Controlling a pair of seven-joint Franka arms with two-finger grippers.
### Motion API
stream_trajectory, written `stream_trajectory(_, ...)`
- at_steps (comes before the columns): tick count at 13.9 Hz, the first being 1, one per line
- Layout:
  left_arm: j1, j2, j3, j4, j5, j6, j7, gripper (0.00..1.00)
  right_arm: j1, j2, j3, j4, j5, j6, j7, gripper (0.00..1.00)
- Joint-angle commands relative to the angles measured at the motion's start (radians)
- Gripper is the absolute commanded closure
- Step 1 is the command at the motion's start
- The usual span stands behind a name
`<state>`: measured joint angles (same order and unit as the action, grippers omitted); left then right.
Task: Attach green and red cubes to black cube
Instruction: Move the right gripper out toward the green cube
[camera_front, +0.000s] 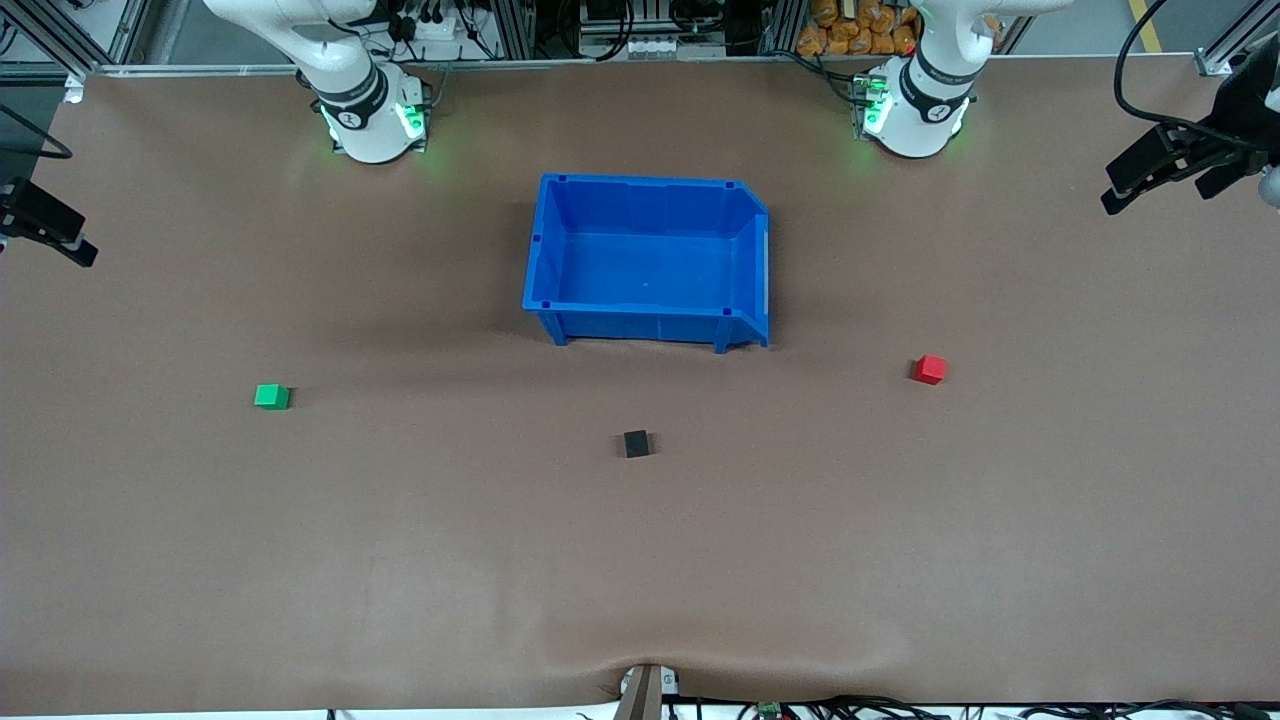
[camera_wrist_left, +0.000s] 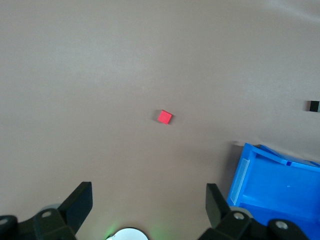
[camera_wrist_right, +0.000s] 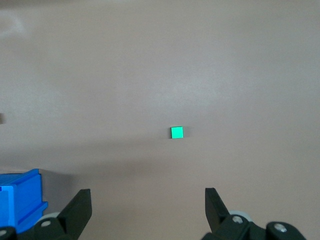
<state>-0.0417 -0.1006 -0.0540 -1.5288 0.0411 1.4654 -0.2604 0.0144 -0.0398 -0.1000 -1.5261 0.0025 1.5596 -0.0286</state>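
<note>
Brown worktop (camera_front: 400, 560) carries three small matte cubes, well apart. Black cube (camera_front: 636, 443) lies nearest the front camera, before the blue bin (camera_front: 560, 250), which holds nothing. Green cube (camera_front: 271, 396) sits toward the right arm's end, red cube (camera_front: 929, 369) toward the left arm's end. Left hand (camera_wrist_left: 149, 200) waits high over the worktop near the red cube, fingers apart; right hand (camera_wrist_right: 148, 202) waits likewise near the green cube, fingers apart.
</note>
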Motion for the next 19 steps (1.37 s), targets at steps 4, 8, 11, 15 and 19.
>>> stream_trajectory(4, -0.006, 0.009, 0.0, 0.027, 0.003, -0.023, -0.005, 0.0, -0.01, 0.024, 0.005, 0.029, 0.008, -0.009, -0.002, 0.0)
stream_trajectory(8, -0.01, 0.021, -0.001, 0.026, 0.002, -0.023, -0.006, 0.0, -0.01, 0.026, 0.005, 0.029, 0.007, -0.01, -0.001, 0.0)
stream_trajectory(11, -0.017, 0.022, -0.003, 0.025, 0.002, -0.022, -0.006, 0.0, -0.014, 0.043, 0.005, 0.029, 0.002, -0.01, -0.002, 0.0)
stream_trajectory(15, -0.018, 0.022, -0.05, 0.018, -0.003, -0.023, -0.017, 0.0, -0.019, 0.06, 0.005, 0.026, 0.005, -0.013, -0.002, 0.0)
stream_trajectory(19, -0.015, 0.015, -0.052, 0.016, -0.004, -0.042, -0.007, 0.0, -0.019, 0.078, 0.002, 0.021, 0.007, -0.018, -0.008, 0.0)
